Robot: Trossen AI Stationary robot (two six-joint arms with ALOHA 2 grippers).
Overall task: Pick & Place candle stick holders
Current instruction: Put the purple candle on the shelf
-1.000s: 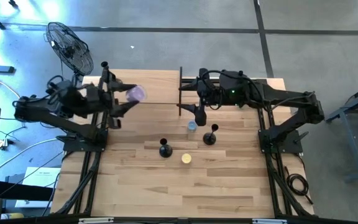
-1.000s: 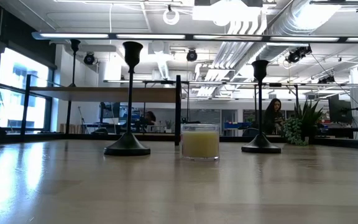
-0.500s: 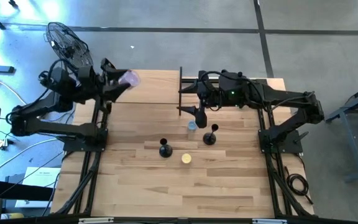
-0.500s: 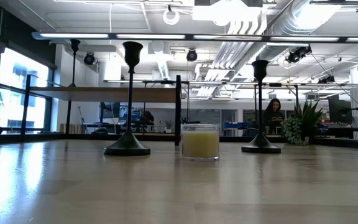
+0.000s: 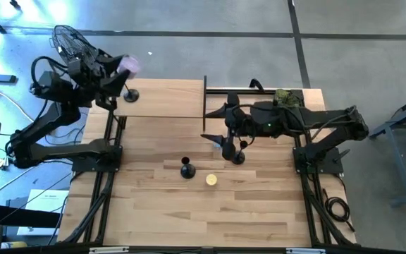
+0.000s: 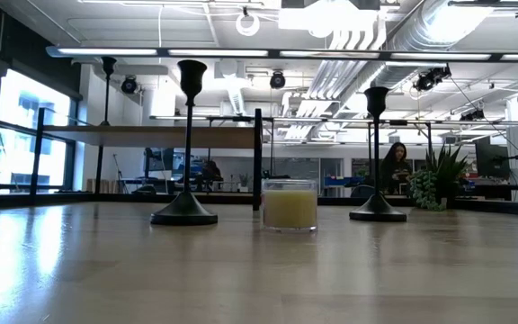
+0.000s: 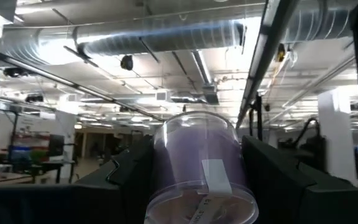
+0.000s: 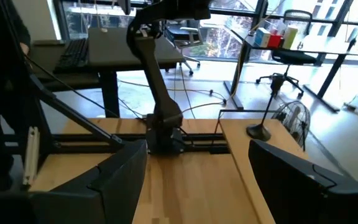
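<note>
At the far left corner of the wooden surface, the left end effector is raised past the surface's edge, near a wire fan standing on the floor. In the left wrist view its fingers are clamped on either side of a clear purple jar, which points up toward the ceiling ducts.

The 3 candle stick holders are all standing upright. 1 holder sits on the far left of the surface, just beside the left end effector. A 2nd holder stands near the middle, and a 3rd holder stands to its right; in the low view they rise on either side of a yellow candle jar, which sits just in front of them.

The right end effector hangs over the middle of the surface, just to the left of the 3rd holder. Its fingers are spread apart with nothing between them in the right wrist view, which looks across the surface toward the left arm's base and the far-left holder.

In the low view, a person is seated far back in the room.
</note>
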